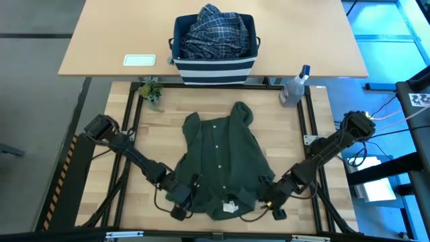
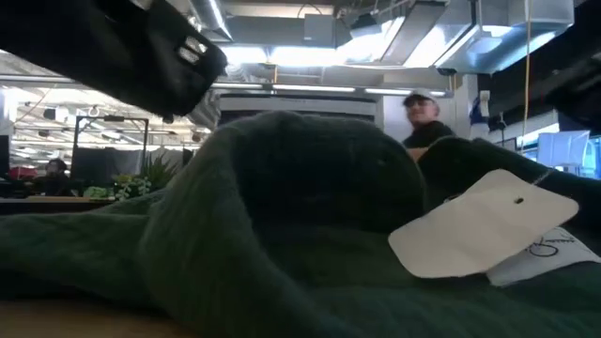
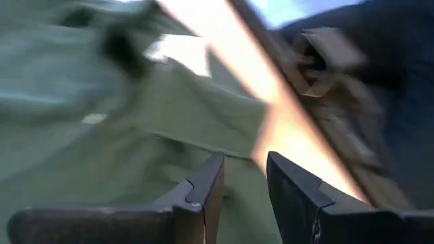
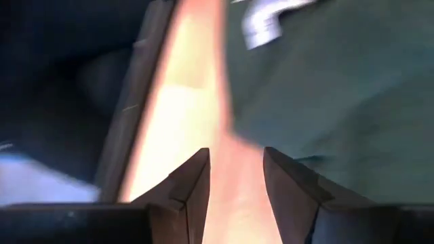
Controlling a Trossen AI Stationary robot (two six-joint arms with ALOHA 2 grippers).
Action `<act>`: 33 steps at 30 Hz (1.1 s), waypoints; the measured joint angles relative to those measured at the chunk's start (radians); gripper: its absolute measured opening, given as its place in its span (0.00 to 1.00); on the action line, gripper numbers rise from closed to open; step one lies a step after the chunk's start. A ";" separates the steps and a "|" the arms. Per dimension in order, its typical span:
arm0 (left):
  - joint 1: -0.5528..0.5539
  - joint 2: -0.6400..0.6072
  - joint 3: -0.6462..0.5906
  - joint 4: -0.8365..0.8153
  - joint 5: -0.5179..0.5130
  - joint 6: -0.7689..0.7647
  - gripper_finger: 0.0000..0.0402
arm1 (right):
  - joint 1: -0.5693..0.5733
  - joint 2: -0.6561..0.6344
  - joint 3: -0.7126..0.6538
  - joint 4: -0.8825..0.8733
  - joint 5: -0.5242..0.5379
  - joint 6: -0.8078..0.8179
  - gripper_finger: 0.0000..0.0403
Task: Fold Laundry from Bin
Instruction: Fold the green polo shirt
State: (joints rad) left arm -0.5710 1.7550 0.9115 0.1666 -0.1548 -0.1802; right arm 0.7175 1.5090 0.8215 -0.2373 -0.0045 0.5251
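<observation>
The dark olive-green garment (image 1: 222, 161) lies spread on the wooden table, buttons up, with a white tag (image 1: 228, 208) at its near edge. My left gripper (image 1: 180, 205) is at the garment's near left corner, open; its wrist view shows the cloth's edge (image 3: 203, 122) just beyond the fingers. My right gripper (image 1: 272, 205) is at the near right corner, open over bare wood (image 4: 203, 102), with the cloth (image 4: 339, 102) beside it. The bin (image 1: 215, 50) stands on the far table with the plaid shirt (image 1: 215, 30) heaped in it.
A clear spray bottle (image 1: 293, 87) stands at the table's far right corner and a small plant (image 1: 151, 91) at the far left. A white card (image 1: 140, 60) lies left of the bin. A person (image 2: 423, 117) is in the room beyond.
</observation>
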 joint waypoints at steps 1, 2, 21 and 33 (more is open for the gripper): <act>0.011 0.000 0.000 -0.005 -0.038 0.019 0.26 | -0.013 -0.003 0.000 -0.014 0.039 -0.017 0.34; 0.024 0.000 0.000 -0.014 -0.071 0.040 0.26 | -0.027 -0.004 0.000 -0.024 0.072 -0.036 0.34; 0.453 -0.001 0.001 -0.404 -0.127 0.201 0.21 | -0.552 0.006 0.000 -0.148 0.114 -0.285 0.34; 0.469 -0.007 0.006 -0.726 -0.139 0.145 0.13 | -0.631 0.095 0.000 -0.411 0.073 -0.222 0.34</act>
State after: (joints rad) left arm -0.1021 1.7481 0.9173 -0.5593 -0.2940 -0.0353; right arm 0.0862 1.6039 0.8217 -0.6480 0.0680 0.3028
